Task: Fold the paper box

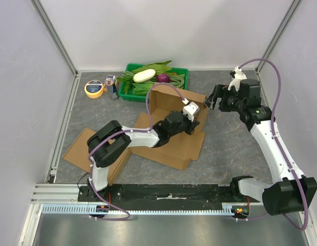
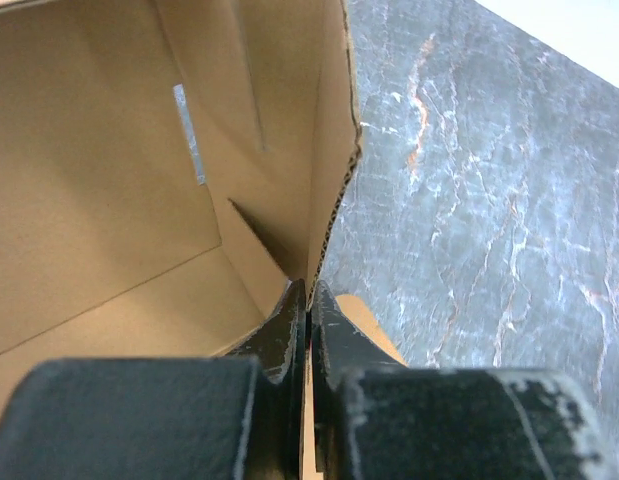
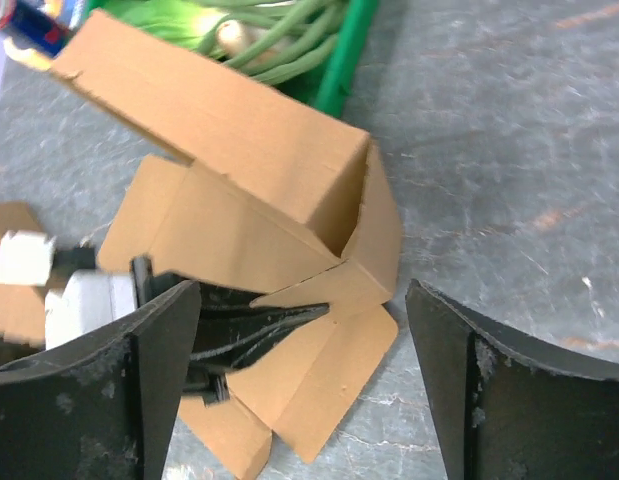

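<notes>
Nearest me, at the bottom of the top view, the two arm bases sit side by side. Just beyond the left one a single flat cardboard sheet (image 1: pixel 76 151) lies on the desk (image 1: pixel 225 148), partly under that arm. Further in, at the centre of the frame, is the one paper box (image 1: pixel 168 97): half erected, its back and side walls standing, its front flaps spread flat on the desk. My left end effector (image 1: pixel 190 117) reaches into it, and the left wrist view shows it (image 2: pixel 308 300) pressed together on the top edge of the right-hand cardboard wall (image 2: pixel 109 180), pinching it upright. My right end effector (image 1: pixel 213 98) hangs just right of the box, apart from it, fingers spread wide and holding nothing. Its own camera frames the box corner (image 3: pixel 229 130) between them. I judge the step in hand to be raising and squaring the side wall. The next move probably calls for the right arm to close in on the loose flap at that corner and tuck it while the left keeps the wall steady. A slip there could let the wall collapse. At the far edge, upper left of centre, are one green tray (image 1: pixel 186 77) of vegetables, one can (image 1: pixel 111 86) and one yellow tape roll (image 1: pixel 94 88).
</notes>
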`<action>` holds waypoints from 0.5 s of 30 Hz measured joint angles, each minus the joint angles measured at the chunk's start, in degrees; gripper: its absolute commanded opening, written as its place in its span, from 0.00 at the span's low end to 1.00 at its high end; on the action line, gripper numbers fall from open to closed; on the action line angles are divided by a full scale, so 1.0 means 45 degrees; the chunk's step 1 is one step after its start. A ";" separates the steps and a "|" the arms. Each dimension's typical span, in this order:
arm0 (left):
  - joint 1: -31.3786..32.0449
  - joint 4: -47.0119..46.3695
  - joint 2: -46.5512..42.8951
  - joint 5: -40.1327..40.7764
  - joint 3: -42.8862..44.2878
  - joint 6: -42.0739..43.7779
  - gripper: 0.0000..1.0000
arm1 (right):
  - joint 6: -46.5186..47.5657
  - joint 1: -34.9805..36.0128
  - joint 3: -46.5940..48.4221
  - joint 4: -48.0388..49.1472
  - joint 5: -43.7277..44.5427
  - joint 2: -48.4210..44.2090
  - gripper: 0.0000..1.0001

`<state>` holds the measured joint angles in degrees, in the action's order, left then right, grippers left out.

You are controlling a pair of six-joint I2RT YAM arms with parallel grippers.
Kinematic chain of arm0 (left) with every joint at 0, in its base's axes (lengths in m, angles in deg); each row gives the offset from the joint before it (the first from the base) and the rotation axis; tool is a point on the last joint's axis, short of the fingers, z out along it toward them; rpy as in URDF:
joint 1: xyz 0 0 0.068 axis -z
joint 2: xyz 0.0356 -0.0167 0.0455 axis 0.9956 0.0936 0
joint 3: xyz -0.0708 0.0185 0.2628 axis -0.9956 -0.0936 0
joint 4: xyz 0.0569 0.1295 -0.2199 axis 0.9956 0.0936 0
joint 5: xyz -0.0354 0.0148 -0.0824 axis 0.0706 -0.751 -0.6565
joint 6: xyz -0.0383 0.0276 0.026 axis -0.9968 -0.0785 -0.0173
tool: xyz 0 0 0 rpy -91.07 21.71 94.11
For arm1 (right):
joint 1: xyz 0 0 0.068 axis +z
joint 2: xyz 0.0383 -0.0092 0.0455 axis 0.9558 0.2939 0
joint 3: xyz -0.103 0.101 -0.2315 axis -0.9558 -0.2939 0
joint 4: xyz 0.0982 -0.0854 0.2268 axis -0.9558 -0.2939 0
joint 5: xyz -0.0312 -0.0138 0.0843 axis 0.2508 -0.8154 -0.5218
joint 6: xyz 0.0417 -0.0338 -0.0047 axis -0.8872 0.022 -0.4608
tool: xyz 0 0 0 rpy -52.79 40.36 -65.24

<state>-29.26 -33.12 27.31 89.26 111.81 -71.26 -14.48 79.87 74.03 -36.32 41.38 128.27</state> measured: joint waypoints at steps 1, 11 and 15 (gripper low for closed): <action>-0.0214 -0.0053 -0.0083 -0.0418 -0.0136 0.0029 0.02 | 0.0345 -0.0005 0.0194 0.0024 -0.0277 0.0039 0.93; -0.1957 -0.0097 -0.0374 -0.4245 -0.0593 0.0656 0.02 | 0.2006 0.0044 -0.3293 0.3332 -0.2769 -0.0359 0.86; -0.2205 0.0262 -0.0345 -0.5071 -0.0384 0.0942 0.02 | 0.2778 0.0758 -0.4993 0.5085 -0.1812 -0.0879 0.90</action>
<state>-39.18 -31.94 25.76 66.44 110.09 -67.02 -1.97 83.28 51.56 -13.43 33.23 124.31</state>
